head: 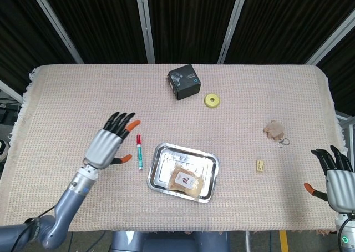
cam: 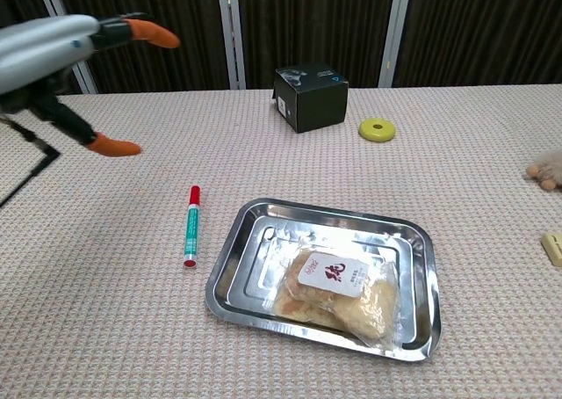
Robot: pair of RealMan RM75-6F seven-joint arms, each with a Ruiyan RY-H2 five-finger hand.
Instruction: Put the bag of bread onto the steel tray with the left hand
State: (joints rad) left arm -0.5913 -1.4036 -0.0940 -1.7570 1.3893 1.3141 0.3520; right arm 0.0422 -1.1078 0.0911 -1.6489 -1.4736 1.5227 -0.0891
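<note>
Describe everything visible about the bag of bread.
The bag of bread is a clear plastic pouch with pale tan bread inside and a white label with a red mark on top. It lies flat inside the steel tray, toward the tray's near right part. No hand touches it.

bag of bread [cam: 338, 285] lying in steel tray [cam: 255, 232], marker [cam: 190, 227] beside it, left hand [cam: 61, 56] raised, fingers apart
</note>
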